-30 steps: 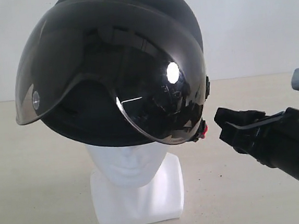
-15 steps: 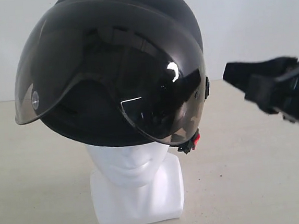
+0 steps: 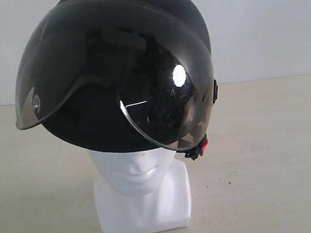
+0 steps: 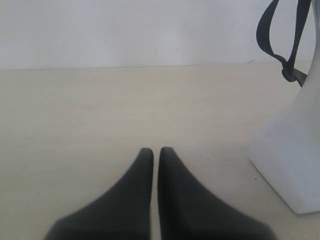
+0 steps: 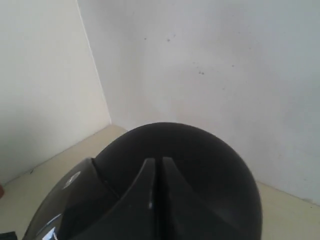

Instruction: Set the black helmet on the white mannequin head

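Both pincers are pinched together, empty — left gripper [image 4: 155,150] low beside the glossy white plastic mannequin head [image 3: 140,175], right gripper [image 5: 156,161] above the matte black rounded helmet [image 3: 114,76], which rests on that head and likely needs no support.

This looks like a robot test lab or a staged recording booth, not a home or a shop. A pale cream bench [image 3: 269,166] runs back to a plain white wall [image 3: 256,26]. In the right wrist view that white wall meets a cream one at a corner [image 5: 95,75]. On the bench stands a white mannequin head [image 3: 143,199] wearing a black helmet [image 3: 113,71], set out like a test piece.
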Tool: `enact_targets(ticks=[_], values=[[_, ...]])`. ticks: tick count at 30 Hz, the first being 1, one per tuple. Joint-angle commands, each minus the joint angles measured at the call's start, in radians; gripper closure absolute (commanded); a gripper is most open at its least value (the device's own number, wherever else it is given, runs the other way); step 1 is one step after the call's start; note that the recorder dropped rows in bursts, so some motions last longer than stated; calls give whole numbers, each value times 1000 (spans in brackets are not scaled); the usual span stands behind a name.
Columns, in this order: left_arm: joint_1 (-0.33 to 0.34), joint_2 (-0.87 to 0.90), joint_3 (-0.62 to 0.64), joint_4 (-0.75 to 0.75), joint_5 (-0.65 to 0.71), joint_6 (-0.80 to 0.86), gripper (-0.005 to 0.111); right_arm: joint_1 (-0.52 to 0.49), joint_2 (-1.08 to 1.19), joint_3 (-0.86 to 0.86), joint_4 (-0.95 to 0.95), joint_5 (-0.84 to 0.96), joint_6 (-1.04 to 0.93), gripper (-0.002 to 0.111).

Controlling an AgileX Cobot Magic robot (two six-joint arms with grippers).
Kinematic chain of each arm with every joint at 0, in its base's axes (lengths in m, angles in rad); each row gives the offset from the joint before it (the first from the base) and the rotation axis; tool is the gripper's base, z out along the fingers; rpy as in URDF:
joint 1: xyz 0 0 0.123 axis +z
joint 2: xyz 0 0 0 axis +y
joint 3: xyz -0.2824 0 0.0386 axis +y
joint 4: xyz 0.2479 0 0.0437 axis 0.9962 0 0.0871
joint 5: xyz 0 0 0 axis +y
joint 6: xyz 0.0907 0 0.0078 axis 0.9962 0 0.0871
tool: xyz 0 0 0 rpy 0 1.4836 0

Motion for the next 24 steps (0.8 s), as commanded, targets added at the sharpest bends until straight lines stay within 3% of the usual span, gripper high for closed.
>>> enact_targets(ticks=[1, 8, 17, 24], values=[[3, -3, 3, -11, -2, 3, 102, -2, 124, -131, 181, 157, -199, 108], [3, -3, 3, -11, -2, 3, 102, -1, 288, -288, 236, 328, -222, 108], [3, -3, 3, -11, -2, 3, 102, 87, 428, -447, 198, 423, -229, 108], [3, -3, 3, -11, -2, 3, 102, 90, 494, -512, 6, 386, -74, 108]])
